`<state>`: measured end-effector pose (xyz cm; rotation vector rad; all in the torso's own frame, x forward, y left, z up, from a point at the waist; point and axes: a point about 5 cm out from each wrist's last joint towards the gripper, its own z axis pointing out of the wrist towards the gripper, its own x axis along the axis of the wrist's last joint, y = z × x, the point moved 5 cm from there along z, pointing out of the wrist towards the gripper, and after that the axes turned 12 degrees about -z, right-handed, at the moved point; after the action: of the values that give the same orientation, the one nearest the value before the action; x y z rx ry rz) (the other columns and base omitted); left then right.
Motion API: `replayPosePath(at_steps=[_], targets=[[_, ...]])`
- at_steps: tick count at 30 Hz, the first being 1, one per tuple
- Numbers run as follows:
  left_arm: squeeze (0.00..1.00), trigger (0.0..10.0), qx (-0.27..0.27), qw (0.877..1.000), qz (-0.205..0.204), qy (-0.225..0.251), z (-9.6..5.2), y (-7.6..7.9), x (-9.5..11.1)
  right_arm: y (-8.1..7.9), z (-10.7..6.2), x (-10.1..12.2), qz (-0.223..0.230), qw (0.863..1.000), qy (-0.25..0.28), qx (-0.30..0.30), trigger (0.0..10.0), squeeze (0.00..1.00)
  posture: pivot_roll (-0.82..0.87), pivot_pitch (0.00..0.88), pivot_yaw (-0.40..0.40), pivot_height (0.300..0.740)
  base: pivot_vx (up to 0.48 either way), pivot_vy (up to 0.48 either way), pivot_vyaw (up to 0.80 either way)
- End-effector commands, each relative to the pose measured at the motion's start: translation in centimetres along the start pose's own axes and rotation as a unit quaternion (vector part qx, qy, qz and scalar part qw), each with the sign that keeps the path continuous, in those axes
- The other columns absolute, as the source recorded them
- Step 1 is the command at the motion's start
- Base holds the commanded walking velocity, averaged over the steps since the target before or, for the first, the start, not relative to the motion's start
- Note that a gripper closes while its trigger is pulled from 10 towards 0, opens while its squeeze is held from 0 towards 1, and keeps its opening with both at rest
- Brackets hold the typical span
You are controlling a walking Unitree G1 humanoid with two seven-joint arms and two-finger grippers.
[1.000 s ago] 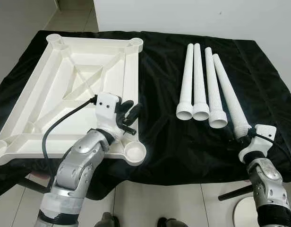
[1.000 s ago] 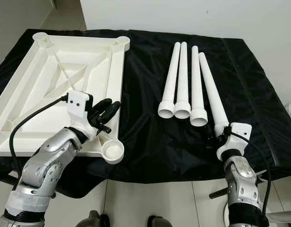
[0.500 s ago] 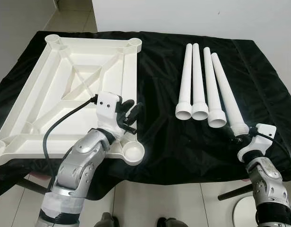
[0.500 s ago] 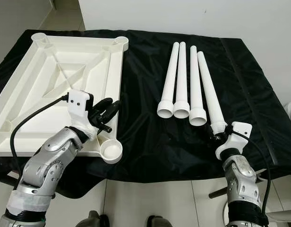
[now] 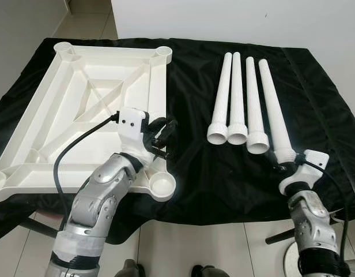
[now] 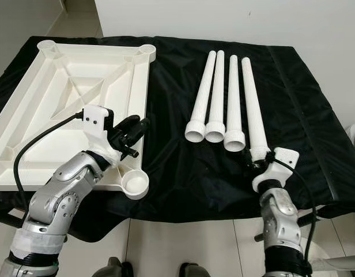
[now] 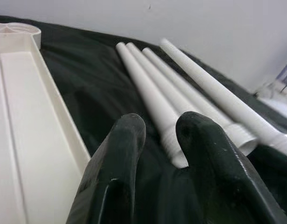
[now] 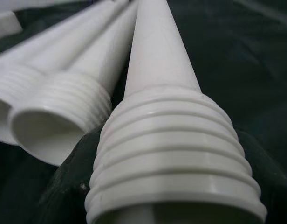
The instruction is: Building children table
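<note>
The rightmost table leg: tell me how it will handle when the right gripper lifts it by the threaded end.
The rightmost table leg looks like rigid hollow plastic, so probably stiff and light. Held by the right gripper at the threaded end, its long tapered length may droop or swing. Round and smooth, it would likely roll on the black cloth if released.

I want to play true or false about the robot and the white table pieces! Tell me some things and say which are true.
1. Four white legs lie side by side on the black cloth. True.
2. The tabletop already has all its legs screwed in. False: its round corner sockets, like the near one, are empty.
3. The right hand is at the threaded end of the rightmost leg. True.
4. The left hand is carrying a leg. False: it holds nothing and sits over the tabletop's edge.
5. The cloth is bright red. False: it is black.
</note>
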<state>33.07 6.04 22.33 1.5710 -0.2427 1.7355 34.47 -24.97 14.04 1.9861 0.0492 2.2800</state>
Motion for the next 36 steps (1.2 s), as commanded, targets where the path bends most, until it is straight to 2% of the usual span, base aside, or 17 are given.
replayPosePath(at_steps=[1,4,9,10,11,12,14,19,20,21,23,26,27,29,32,33,36], targets=[[0.0,10.0,-0.041,0.999,-0.015,-0.015,0.0,0.6,-0.3,0.1,0.2,2.0,-0.02,0.999,0.044,-0.008,10.0,0.0,0.01,0.11,-0.008,0.74,0.0,0.0,0.0],[0.0,10.0,-0.06,0.998,-0.031,-0.015,0.3,0.7,-0.1,-0.7,0.2,3.5,-0.006,0.996,0.088,0.013,10.0,0.0,0.0,0.082,-0.013,0.74,0.0,0.0,0.0],[0.0,10.0,-0.084,0.995,-0.054,-0.015,0.5,0.8,0.4,-1.8,0.1,5.7,-0.015,0.99,0.14,0.032,10.0,0.0,0.0,0.064,-0.014,0.74,0.0,0.0,0.0],[0.16,10.0,-0.086,0.994,-0.062,-0.016,0.5,0.7,0.4,-2.2,0.1,5.9,-0.015,0.989,0.145,0.039,10.0,0.0,0.0,0.064,-0.014,0.74,0.0,0.0,0.0],[0.99,10.0,-0.089,0.993,-0.07,-0.015,0.6,0.7,0.6,-2.6,0.1,6.1,-0.016,0.988,0.149,0.047,10.0,0.0,0.0,0.063,-0.014,0.74,0.0,0.0,0.0],[1.0,10.0,-0.091,0.993,-0.079,-0.014,0.7,0.7,0.7,-2.9,0.1,6.2,-0.016,0.987,0.15,0.053,10.0,0.0,0.0,0.061,-0.016,0.74,0.0,0.0,0.0],[1.0,10.0,-0.1,0.99,-0.095,-0.015,0.8,0.8,0.9,-3.7,0.0,6.3,-0.017,0.986,0.152,0.068,10.0,0.0,0.0,0.059,-0.016,0.74,0.0,0.0,0.0],[1.0,10.0,-0.108,0.99,-0.094,-0.019,0.9,0.9,1.2,-4.5,0.0,6.3,-0.016,0.984,0.155,0.084,10.0,0.0,0.0,0.055,-0.016,0.74,0.0,0.0,0.0],[1.0,10.0,-0.11,0.99,-0.083,-0.017,1.1,0.9,1.6,-5.2,0.0,6.2,-0.022,0.983,0.154,0.096,10.0,0.0,0.0,0.057,-0.018,0.74,0.0,0.0,0.0],[1.0,10.0,-0.11,0.99,-0.083,-0.017,1.1,0.9,1.6,-5.2,0.0,6.2,-0.022,0.983,0.154,0.096,10.0,0.0,0.0,0.057,-0.018,0.74,0.0,0.0,0.0],[1.0,10.0,-0.112,0.991,-0.074,-0.015,1.8,0.8,2.3,-7.2,-0.3,5.9,-0.029,0.978,0.153,0.138,10.0,0.0,0.01,0.065,-0.022,0.74,0.0,0.0,0.0],[1.0,10.0,-0.112,0.991,-0.074,-0.015,2.0,0.8,2.5,-7.8,-0.4,5.8,-0.031,0.976,0.153,0.153,10.0,0.0,0.01,0.065,-0.022,0.74,0.0,0.0,0.0],[0.0,10.0,-0.113,0.989,-0.089,-0.017,2.2,0.8,2.7,-8.5,-0.6,5.7,-0.036,0.973,0.153,0.17,10.0,0.0,0.01,0.071,-0.023,0.74,0.0,0.0,0.0],[0.0,10.0,-0.11,0.983,-0.139,-0.043,2.9,0.7,2.6,-9.5,-0.6,5.7,-0.042,0.969,0.153,0.191,10.0,0.0,0.01,0.084,-0.026,0.74,0.0,0.0,0.0],[0.0,10.0,-0.11,0.981,-0.153,-0.051,3.0,0.7,2.5,-9.8,-0.6,5.7,-0.043,0.968,0.153,0.196,10.0,0.0,0.01,0.084,-0.026,0.74,0.0,0.0,0.0],[0.0,10.0,-0.094,0.976,-0.18,-0.076,3.6,0.1,2.1,-11.2,-0.6,6.2,-0.053,0.959,0.167,0.222,10.0,0.0,0.01,0.09,-0.021,0.74,0.0,0.0,0.0],[0.0,10.0,-0.087,0.974,-0.189,-0.085,3.8,-0.2,1.9,-11.6,-0.7,6.4,-0.059,0.955,0.172,0.232,10.0,0.0,0.01,0.09,-0.021,0.74,0.0,0.0,0.0]])
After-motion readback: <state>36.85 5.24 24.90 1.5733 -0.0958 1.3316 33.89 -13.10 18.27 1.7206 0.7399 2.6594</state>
